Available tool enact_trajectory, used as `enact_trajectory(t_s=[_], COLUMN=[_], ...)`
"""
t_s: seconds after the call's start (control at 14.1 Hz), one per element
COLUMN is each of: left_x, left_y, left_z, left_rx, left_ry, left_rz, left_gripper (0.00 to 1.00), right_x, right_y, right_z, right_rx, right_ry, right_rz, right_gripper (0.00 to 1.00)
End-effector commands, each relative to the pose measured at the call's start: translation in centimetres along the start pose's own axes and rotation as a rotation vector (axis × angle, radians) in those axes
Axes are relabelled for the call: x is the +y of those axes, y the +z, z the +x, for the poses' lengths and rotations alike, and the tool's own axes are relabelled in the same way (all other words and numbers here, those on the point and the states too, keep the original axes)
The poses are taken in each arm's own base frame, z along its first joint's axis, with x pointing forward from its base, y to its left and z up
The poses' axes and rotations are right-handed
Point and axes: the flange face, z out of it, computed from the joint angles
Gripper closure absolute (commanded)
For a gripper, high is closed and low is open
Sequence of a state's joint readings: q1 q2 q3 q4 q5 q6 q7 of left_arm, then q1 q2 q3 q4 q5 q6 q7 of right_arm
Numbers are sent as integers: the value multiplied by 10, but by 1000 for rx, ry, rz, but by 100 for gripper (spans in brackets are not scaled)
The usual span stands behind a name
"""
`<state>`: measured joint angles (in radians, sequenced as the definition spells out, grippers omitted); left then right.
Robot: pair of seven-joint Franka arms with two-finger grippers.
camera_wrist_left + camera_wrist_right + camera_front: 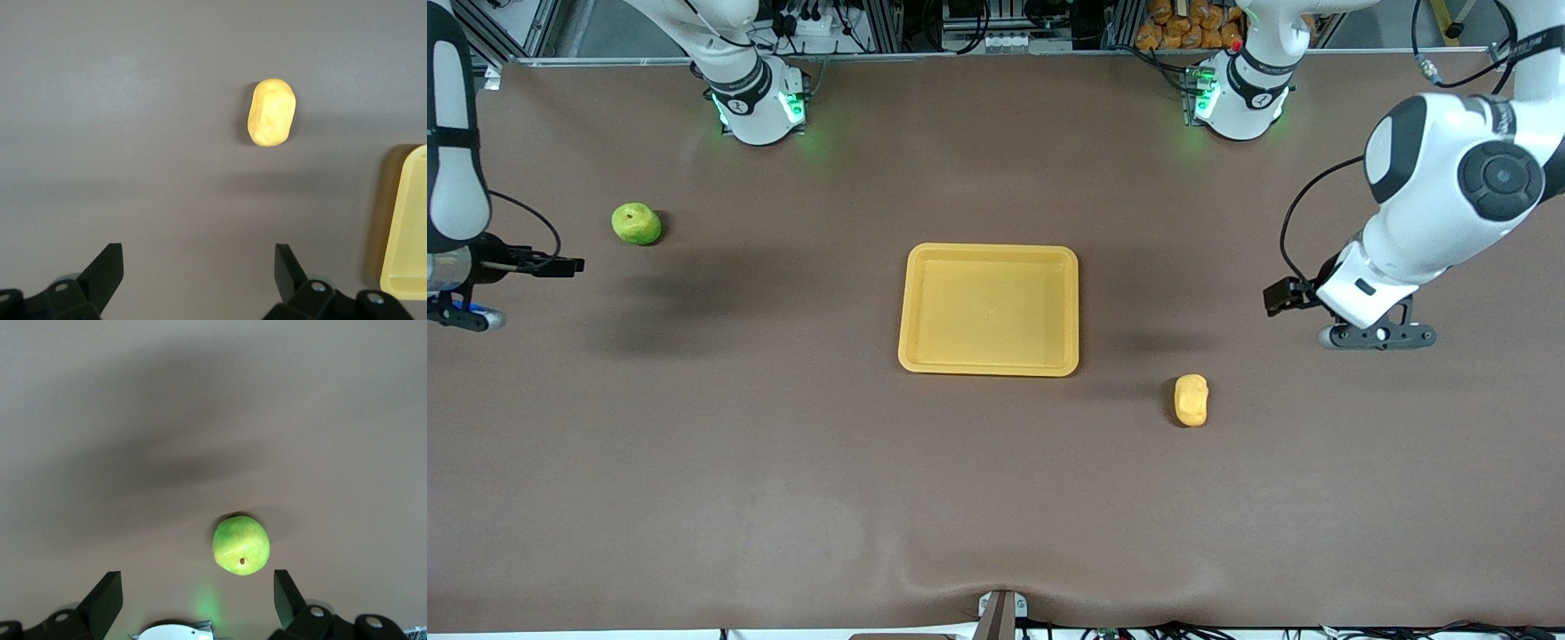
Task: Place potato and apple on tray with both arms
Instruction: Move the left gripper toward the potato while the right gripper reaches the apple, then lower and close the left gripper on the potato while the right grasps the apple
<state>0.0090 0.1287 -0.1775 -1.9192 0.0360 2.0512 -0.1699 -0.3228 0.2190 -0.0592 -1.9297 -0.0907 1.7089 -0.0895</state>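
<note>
The yellow tray (989,366) lies flat at the middle of the brown table with nothing on it; its corner shows in the left wrist view (408,220). The yellow-orange potato (1191,399) (271,112) lies on the cloth nearer to the front camera than the tray, toward the left arm's end. The green apple (637,223) (241,545) sits farther from the camera than the tray, toward the right arm's end. My left gripper (199,257) hangs open over bare cloth, apart from the potato. My right gripper (198,583) hangs open above the table, the apple well away from its fingertips.
Both green-lit arm bases (756,102) (1240,98) stand along the table's edge farthest from the camera, with cables and boxes past it. The right arm's base (170,632) shows at the bottom of the right wrist view. A small mount (1000,613) sits at the near edge.
</note>
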Motion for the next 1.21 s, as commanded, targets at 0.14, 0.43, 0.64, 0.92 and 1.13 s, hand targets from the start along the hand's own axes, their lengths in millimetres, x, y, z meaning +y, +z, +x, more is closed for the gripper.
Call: enact_trajectory(t_s=[0.14,0.43,0.64,0.92,1.13], left_x=[5,11,18,29,45], left_y=[30,56,82,118,144], left_z=[12,20,29,43,50], left_rx=[15,24,44,76,80], left_ry=[28,36,44,50,53], left_rz=[-10,-25,-42,-69,-89], left_gripper=[0,0,0,0,0], right_x=[17,15,23,32,37], right_y=[37,68,79,114,143], right_z=[-26,-36,-38,-44,-52], right_rx=[43,33,26,46,44], right_ry=[21,8,11,15,12], right_rz=[-12,-26,-40,-35,-39], right_gripper=[0,0,0,0,0])
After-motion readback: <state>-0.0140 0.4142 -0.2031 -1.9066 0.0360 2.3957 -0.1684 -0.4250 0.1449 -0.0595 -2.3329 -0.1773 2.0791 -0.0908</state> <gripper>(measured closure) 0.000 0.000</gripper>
